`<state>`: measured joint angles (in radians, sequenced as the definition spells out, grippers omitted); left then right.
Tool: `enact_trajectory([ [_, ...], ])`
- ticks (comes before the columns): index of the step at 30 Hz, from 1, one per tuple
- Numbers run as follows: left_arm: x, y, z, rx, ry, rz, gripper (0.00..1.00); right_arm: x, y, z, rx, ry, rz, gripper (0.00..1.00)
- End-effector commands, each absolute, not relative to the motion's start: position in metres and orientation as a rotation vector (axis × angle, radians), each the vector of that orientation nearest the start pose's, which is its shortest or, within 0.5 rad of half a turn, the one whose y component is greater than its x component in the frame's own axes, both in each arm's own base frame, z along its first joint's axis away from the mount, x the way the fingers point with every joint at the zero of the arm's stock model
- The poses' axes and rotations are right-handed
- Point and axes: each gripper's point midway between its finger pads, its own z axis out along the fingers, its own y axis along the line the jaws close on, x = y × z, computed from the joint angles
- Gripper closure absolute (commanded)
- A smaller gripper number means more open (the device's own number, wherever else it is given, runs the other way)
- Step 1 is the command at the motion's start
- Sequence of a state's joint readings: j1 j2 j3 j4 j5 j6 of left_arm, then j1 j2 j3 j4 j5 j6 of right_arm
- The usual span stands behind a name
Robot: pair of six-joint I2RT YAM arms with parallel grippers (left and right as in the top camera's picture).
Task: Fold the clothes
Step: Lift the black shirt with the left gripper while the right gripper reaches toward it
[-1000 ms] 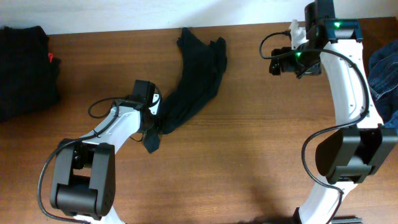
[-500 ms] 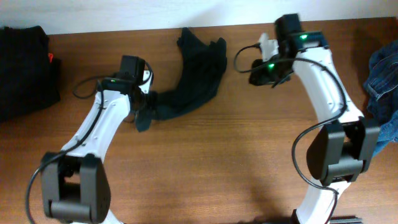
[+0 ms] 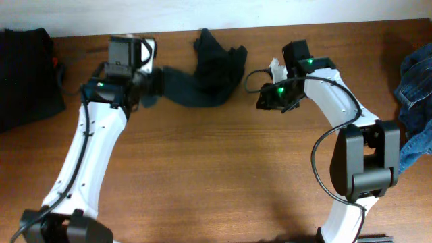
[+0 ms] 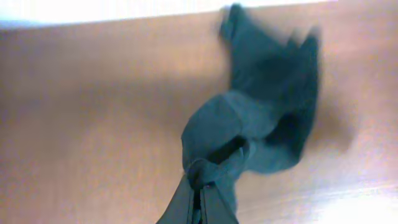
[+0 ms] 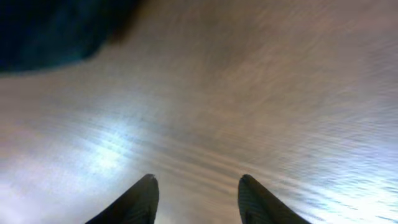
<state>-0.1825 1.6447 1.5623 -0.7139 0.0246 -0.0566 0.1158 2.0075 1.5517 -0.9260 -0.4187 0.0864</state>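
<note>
A dark, crumpled T-shirt lies near the table's far edge, one end pulled out to the left. My left gripper is shut on that end; in the left wrist view the cloth bunches right at the closed fingertips of the left gripper and trails away over the wood. Just right of the shirt, my right gripper hovers open over bare wood. The right wrist view shows the right gripper empty, with the shirt's edge at the upper left, apart from the fingers.
A pile of black clothes sits at the far left edge of the table. Blue denim lies at the right edge. A pale wall runs along the far side.
My left gripper has carried the shirt's end up and to the left, stretching it out. The right arm has swung left and nearer to the shirt, and its jaws stand narrower than before.
</note>
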Motion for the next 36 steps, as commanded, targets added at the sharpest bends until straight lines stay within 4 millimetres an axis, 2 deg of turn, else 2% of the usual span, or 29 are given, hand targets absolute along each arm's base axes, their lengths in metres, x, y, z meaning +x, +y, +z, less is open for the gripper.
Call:
enact_trajectory([
  [1, 0.459, -0.099, 0.3, 0.16, 2.209, -0.242, 1.0, 0.404, 0.139, 0.08, -0.216, 2.875, 0.837, 0.51],
  [5, 0.471, -0.113, 0.343, 0.168, 2.068, -0.34, 1.0, 0.398, 0.154, 0.082, -0.385, 2.842, 0.854, 0.48],
  [9, 0.479, -0.129, 0.385, 0.227, 1.904, -0.423, 1.0, 0.385, 0.179, 0.081, -0.611, 2.801, 0.85, 0.47],
  [11, 0.484, -0.133, 0.405, 0.22, 1.821, -0.453, 1.0, 0.377, 0.195, 0.081, -0.727, 2.774, 0.849, 0.47],
  [16, 0.491, -0.134, 0.452, 0.164, 1.638, -0.509, 1.0, 0.367, 0.232, 0.083, -0.871, 2.714, 0.844, 0.47],
  [21, 0.488, -0.131, 0.501, 0.154, 1.455, -0.512, 1.0, 0.375, 0.238, 0.076, -0.755, 2.765, 0.7, 0.47],
  [25, 0.483, -0.121, 0.534, 0.076, 1.36, -0.532, 1.0, 0.378, 0.249, 0.078, -0.677, 2.767, 0.715, 0.47],
  [27, 0.482, -0.115, 0.545, 0.025, 1.33, -0.53, 1.0, 0.378, 0.257, 0.081, -0.641, 2.765, 0.756, 0.47],
  [29, 0.481, -0.109, 0.555, -0.023, 1.299, -0.517, 1.0, 0.372, 0.273, 0.088, -0.64, 2.744, 0.869, 0.47],
  [32, 0.476, -0.103, 0.572, -0.058, 1.241, -0.496, 1.0, 0.356, 0.303, 0.104, -0.715, 2.678, 1.08, 0.46],
  [36, 0.469, -0.108, 0.587, -0.051, 1.185, -0.511, 1.0, 0.331, 0.336, 0.12, -0.831, 2.597, 1.272, 0.47],
])
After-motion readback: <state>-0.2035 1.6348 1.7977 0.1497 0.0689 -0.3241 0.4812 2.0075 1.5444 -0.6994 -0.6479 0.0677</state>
